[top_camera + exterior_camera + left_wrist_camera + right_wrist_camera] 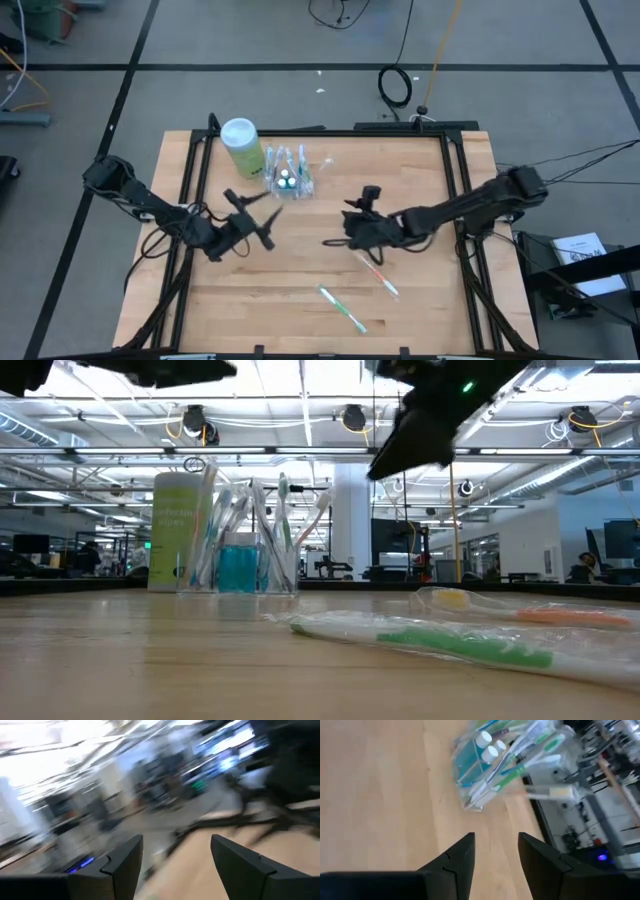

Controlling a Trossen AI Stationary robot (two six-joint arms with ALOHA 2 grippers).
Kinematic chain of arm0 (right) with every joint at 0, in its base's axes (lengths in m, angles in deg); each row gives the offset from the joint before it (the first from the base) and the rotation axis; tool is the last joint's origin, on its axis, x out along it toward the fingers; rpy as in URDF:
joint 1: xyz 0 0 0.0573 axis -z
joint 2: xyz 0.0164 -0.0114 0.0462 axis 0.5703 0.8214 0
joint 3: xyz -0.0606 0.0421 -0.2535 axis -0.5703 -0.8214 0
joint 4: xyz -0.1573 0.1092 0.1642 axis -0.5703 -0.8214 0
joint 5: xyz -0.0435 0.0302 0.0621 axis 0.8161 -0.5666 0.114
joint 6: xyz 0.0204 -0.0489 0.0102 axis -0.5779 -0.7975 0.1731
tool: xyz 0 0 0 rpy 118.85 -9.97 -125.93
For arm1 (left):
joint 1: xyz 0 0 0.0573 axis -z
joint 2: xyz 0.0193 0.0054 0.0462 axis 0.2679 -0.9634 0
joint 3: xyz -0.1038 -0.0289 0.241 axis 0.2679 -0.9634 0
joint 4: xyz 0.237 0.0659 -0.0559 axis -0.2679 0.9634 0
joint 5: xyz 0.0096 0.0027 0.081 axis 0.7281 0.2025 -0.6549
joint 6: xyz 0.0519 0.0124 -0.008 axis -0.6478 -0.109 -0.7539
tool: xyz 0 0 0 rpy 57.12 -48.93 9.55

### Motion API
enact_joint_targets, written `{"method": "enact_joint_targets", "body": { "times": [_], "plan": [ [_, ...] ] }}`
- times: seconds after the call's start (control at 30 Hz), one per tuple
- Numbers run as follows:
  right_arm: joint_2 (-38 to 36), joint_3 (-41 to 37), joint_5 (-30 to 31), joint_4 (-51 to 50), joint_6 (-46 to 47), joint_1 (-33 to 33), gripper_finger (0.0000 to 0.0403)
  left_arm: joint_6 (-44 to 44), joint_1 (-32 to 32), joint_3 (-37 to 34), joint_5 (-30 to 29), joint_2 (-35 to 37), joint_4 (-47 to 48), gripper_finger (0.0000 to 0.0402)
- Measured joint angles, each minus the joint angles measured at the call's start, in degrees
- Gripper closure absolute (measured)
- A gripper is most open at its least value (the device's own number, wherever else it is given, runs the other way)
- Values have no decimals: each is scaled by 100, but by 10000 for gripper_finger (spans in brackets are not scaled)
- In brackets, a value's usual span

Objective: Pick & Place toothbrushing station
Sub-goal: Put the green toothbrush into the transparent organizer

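both hands open: left hand (262, 222) and right hand (362, 208) above bench (420, 300), near cup (288, 178) of toothbrushes.

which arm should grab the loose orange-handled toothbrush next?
Probably right. The right gripper, open and empty, hovers nearest the orange toothbrush; the left gripper, also open, is farther off across the table.

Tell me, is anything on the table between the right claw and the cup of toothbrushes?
No. In the high view, only bare wood lies between the right claw and the cup; the right wrist view agrees.
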Motion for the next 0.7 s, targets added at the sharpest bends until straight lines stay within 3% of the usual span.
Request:
{"method": "enact_joint_targets", "body": {
  "times": [0.17,0.37,0.43,0.6,0.7],
  "plan": [
    [-857,7,-1,-1003,1355,-450,271,981,-48,94,1764,-2,697,160],
    [-1535,-19,0,-1399,2443,-851,280,2955,-290,1532,3186,-252,4313,161],
    [-1655,-143,0,-1244,2482,-920,281,3304,-355,2021,3631,-596,5012,161],
    [-1759,-556,0,-743,2188,-977,283,2808,-464,2905,4717,-1776,5179,161],
    [-1770,-804,-1,-279,2114,-977,283,2377,-498,3456,5673,-2567,5303,161]
  ]
}}
